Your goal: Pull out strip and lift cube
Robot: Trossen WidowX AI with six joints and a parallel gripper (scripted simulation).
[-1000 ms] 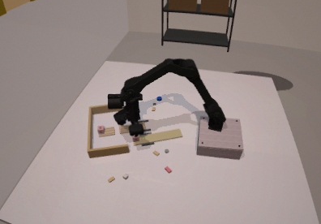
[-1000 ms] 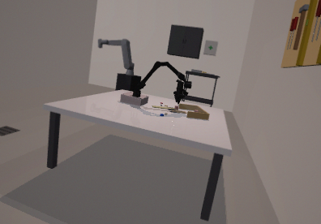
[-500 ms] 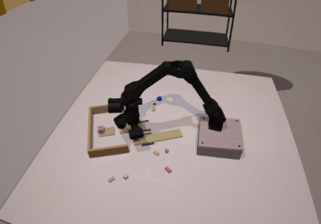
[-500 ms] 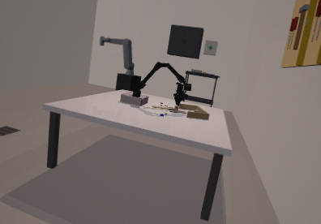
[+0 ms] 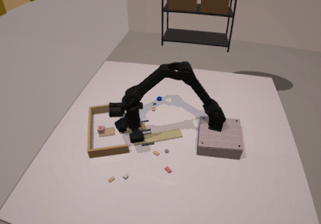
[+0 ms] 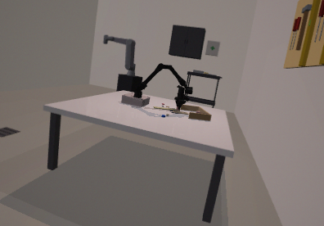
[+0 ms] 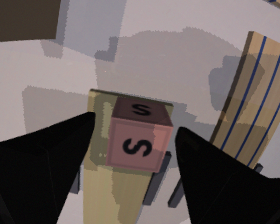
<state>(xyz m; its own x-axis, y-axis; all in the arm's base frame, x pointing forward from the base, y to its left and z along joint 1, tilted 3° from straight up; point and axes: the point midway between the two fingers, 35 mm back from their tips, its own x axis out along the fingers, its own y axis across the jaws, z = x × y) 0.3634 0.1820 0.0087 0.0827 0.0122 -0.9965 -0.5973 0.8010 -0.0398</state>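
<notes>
A pink cube (image 7: 136, 145) marked S sits on the far end of a plain pale yellow strip (image 7: 112, 200) (image 5: 166, 135). The strip lies between dark guide bars (image 7: 157, 186). My gripper (image 7: 136, 126) (image 5: 136, 138) (image 6: 178, 109) is partly open, with one finger on each side of the cube and a gap at both sides. The arm hides this cube in the top view. A strip with blue lines (image 7: 242, 107) lies to the right in the wrist view. Another pink cube (image 5: 100, 129) is on a short wooden piece (image 5: 109, 131) inside the frame.
A wooden frame (image 5: 90, 136) (image 6: 200, 116), open on one side, stands around the short piece. The arm's base is on a grey-pink box (image 5: 220, 150) (image 6: 135, 101). Small loose bits lie about: a blue one (image 5: 159, 98), a red one (image 5: 168, 170), a grey one (image 5: 166, 151) and several others.
</notes>
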